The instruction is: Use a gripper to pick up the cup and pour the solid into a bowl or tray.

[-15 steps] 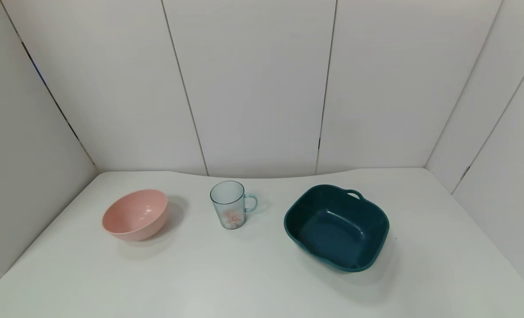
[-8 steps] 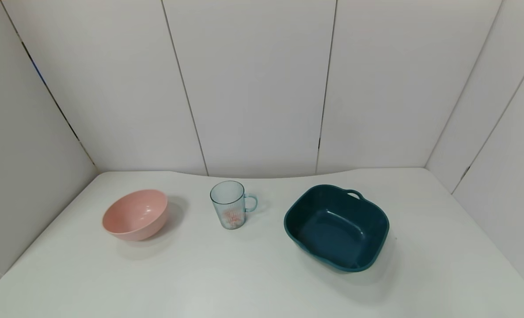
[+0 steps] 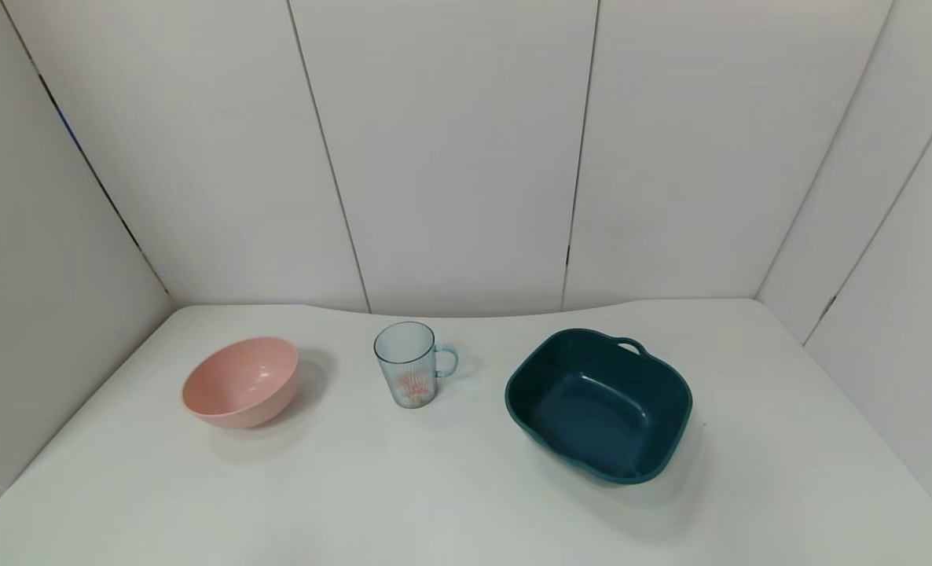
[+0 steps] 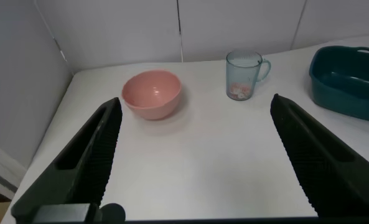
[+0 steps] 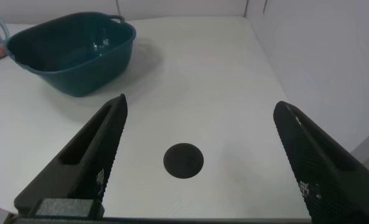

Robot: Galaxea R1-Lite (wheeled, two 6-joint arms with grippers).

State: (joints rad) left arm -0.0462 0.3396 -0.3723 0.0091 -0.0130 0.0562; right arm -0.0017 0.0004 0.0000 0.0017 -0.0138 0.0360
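Observation:
The pale-blue ribbed cup [image 3: 408, 364] stands upright mid-table, handle toward the teal basin, with the red-orange and white solid [image 3: 412, 387] heaped in its bottom. The pink bowl [image 3: 241, 382] sits to its left. In the left wrist view the cup [image 4: 243, 74], the solid [image 4: 240, 91] and the bowl [image 4: 152, 93] lie far ahead of my left gripper [image 4: 196, 109], which is open and empty near the table's front edge. My right gripper [image 5: 200, 109] is open and empty over the table's front right. Neither gripper shows in the head view.
A dark-teal squarish basin [image 3: 599, 403] with a handle sits right of the cup; it also shows in the right wrist view [image 5: 72, 51]. A round black hole [image 5: 183, 160] lies in the tabletop below the right gripper. White wall panels enclose the table [image 3: 434, 503].

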